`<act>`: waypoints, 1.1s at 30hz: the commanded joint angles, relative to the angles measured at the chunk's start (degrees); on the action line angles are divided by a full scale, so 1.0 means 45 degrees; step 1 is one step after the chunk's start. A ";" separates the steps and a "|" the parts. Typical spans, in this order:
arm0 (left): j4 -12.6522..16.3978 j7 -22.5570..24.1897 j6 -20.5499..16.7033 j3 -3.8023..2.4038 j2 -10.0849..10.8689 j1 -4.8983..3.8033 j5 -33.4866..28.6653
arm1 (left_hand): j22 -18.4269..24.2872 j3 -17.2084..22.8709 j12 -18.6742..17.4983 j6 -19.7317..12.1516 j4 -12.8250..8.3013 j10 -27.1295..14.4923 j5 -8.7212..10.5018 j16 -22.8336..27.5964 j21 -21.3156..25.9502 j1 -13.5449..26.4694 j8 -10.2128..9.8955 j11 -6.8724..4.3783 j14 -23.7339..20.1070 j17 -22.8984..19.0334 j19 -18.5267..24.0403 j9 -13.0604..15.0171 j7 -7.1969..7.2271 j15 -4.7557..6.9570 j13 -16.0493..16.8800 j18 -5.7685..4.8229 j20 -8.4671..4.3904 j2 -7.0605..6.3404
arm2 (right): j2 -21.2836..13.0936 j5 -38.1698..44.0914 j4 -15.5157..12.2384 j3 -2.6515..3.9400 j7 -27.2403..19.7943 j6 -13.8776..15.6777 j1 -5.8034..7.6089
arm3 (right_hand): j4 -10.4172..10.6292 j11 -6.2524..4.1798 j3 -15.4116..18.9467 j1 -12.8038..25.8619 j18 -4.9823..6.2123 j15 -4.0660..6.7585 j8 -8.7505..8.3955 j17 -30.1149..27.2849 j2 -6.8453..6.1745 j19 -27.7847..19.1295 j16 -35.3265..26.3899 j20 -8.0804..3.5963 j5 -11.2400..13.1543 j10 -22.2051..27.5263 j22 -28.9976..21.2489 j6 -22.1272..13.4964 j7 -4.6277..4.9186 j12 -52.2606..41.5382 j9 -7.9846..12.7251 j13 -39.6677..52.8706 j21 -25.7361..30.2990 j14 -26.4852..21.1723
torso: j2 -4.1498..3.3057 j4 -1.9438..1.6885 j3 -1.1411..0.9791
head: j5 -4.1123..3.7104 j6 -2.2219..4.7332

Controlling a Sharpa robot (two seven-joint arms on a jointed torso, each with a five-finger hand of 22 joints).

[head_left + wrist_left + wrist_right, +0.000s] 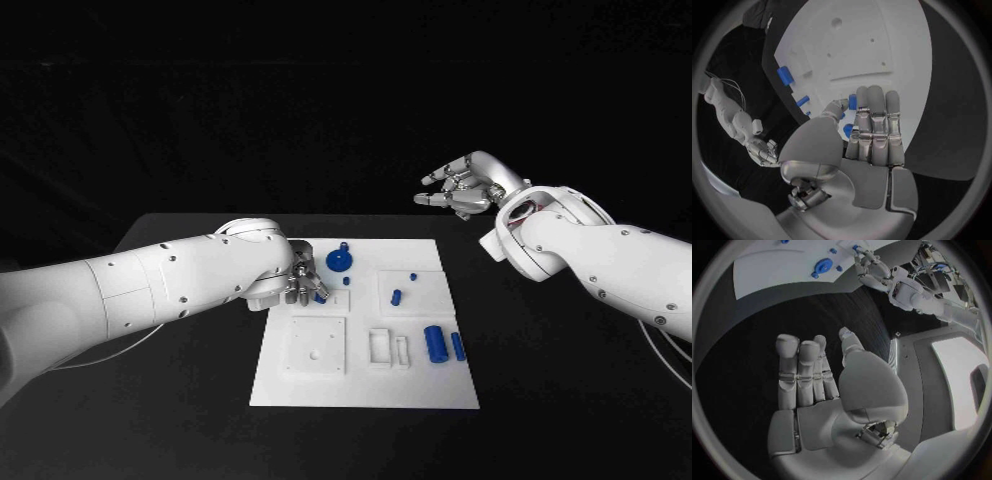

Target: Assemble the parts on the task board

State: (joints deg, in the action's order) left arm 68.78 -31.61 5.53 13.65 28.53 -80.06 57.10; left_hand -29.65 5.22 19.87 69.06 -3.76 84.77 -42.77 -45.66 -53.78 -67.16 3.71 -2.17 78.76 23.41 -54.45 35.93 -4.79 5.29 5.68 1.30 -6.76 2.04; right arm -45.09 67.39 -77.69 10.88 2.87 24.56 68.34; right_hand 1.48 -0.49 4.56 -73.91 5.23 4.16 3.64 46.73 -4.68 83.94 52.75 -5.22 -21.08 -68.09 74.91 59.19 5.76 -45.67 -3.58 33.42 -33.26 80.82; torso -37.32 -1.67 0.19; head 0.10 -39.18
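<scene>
Left robot hand [299, 283] pinching a small blue part [319, 296] over the task board [368, 390], probably lining up its slot. Right robot hand [457, 188] off beyond the board, fingers loose, holding nothing, keeping clear.

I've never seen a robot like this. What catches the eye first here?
The flat white rectangular task board lies mid-table, dotted with small blue plastic parts, such as a round blue disc-shaped part near its far edge. The silver left hand reaches down onto the board, pinching a small blue part. The silver right hand hangs over the black table, holding nothing.
</scene>
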 commanded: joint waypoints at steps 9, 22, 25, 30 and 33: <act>-0.0037 -0.0093 0.0255 0.0025 -0.0077 0.0044 0.0040 | 0.0198 0.1249 0.0218 0.1545 -0.1392 0.0490 0.0174 -0.0185 0.0781 0.0126 0.0038 -0.0287 0.0076 0.0070 -0.0456 0.0077 0.1185 0.0097 0.0086 -0.0096 -0.0021 0.0176 | 0.0030 -0.0027 -0.0004 0.0008 -0.0092 0.0007 -0.0002 | -0.0051 -0.0013 0.0006 0.0008 0.0105 0.0075 -0.0016 -0.0011 0.0160 0.0611 0.0070 -0.0077 0.0081 -0.0101 0.0820 -0.0011 0.0020 -0.0033 -0.0003 -0.0011 -0.0016 0.0013 | 0.0001 0.0003 -0.0024 | -0.0026 0.0022; -0.0262 -0.0055 0.0101 0.0022 -0.0236 0.0043 0.0021 | -0.0942 0.1204 0.0336 0.1577 -0.1324 0.0477 0.0455 -0.0207 0.1883 0.0180 0.0043 -0.0304 0.0125 0.0070 -0.0889 0.0117 0.1214 0.0107 0.0103 -0.0163 -0.0037 0.0345 | 0.0115 -0.0148 0.0085 0.0008 -0.0091 -0.0051 -0.0029 | -0.0056 -0.0013 0.0005 0.0035 0.0105 0.0077 -0.0015 -0.0025 0.0177 0.0608 0.0073 -0.0079 0.0058 -0.0091 0.0813 -0.0001 0.0019 -0.0047 -0.0004 -0.0052 0.0001 0.0005 | -0.0007 0.0009 -0.0029 | -0.0037 0.0013; -0.0301 -0.0043 0.0094 0.0021 -0.0255 0.0043 -0.0003 | -0.1180 0.1177 0.0385 0.1585 -0.1303 0.0474 0.0499 -0.0252 0.2134 0.0223 0.0043 -0.0307 0.0121 0.0084 -0.0984 0.0241 0.1224 0.0113 0.0147 -0.0188 -0.0046 0.0406 | 0.0119 -0.0158 0.0101 0.0008 -0.0086 -0.0060 -0.0031 | -0.0056 -0.0013 0.0005 0.0036 0.0105 0.0077 -0.0015 -0.0026 0.0178 0.0608 0.0073 -0.0079 0.0055 -0.0091 0.0813 -0.0001 0.0019 -0.0048 -0.0004 -0.0053 0.0003 0.0005 | -0.0008 0.0004 -0.0017 | -0.0054 0.0010; -0.0357 -0.0017 0.0136 0.0021 -0.0287 0.0043 -0.0059 | -0.1619 0.1157 0.0526 0.1670 -0.1315 0.0490 0.0511 -0.0367 0.2491 0.0304 0.0058 -0.0312 0.0132 0.0134 -0.1123 0.0398 0.1259 0.0128 0.0231 -0.0213 -0.0055 0.0438 | 0.0126 -0.0216 0.0126 0.0008 -0.0081 -0.0080 -0.0033 | -0.0063 -0.0012 0.0005 0.0037 0.0104 0.0078 -0.0014 -0.0032 0.0179 0.0605 0.0073 -0.0079 0.0027 -0.0087 0.0809 -0.0001 0.0019 -0.0055 -0.0005 -0.0068 0.0020 -0.0001 | -0.0004 -0.0003 -0.0014 | -0.0096 -0.0011; -0.0368 0.0001 0.0193 0.0021 -0.0298 0.0042 -0.0090 | -0.1814 0.1144 0.0685 0.1742 -0.1343 0.0477 0.0494 -0.0493 0.2577 0.0309 0.0046 -0.0318 0.0120 0.0213 -0.1175 0.0468 0.1275 0.0135 0.0295 -0.0215 -0.0063 0.0416 | 0.0133 -0.0236 0.0140 0.0008 -0.0082 -0.0090 -0.0036 | -0.0063 -0.0012 0.0005 0.0037 0.0104 0.0078 -0.0014 -0.0032 0.0179 0.0605 0.0073 -0.0079 0.0027 -0.0087 0.0809 -0.0001 0.0019 -0.0055 -0.0005 -0.0068 0.0020 -0.0001 | 0.0005 -0.0002 -0.0006 | -0.0077 -0.0068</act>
State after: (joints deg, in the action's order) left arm 67.22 -31.60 5.61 13.60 27.36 -80.11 56.97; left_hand -37.68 6.07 22.76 69.31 -5.09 84.99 -40.74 -47.68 -42.37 -65.73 3.65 -2.12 79.34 24.32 -59.39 37.97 -4.80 5.60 6.96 1.29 -7.16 3.32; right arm -44.56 66.63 -77.07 10.89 2.89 24.51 68.22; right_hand 1.49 -0.48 4.56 -73.60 5.22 4.16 3.64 46.66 -4.37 83.94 52.75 -5.22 -21.08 -68.08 74.91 59.24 5.72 -45.67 -3.58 33.17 -33.26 80.83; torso -37.35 -1.65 0.12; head -0.31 -39.34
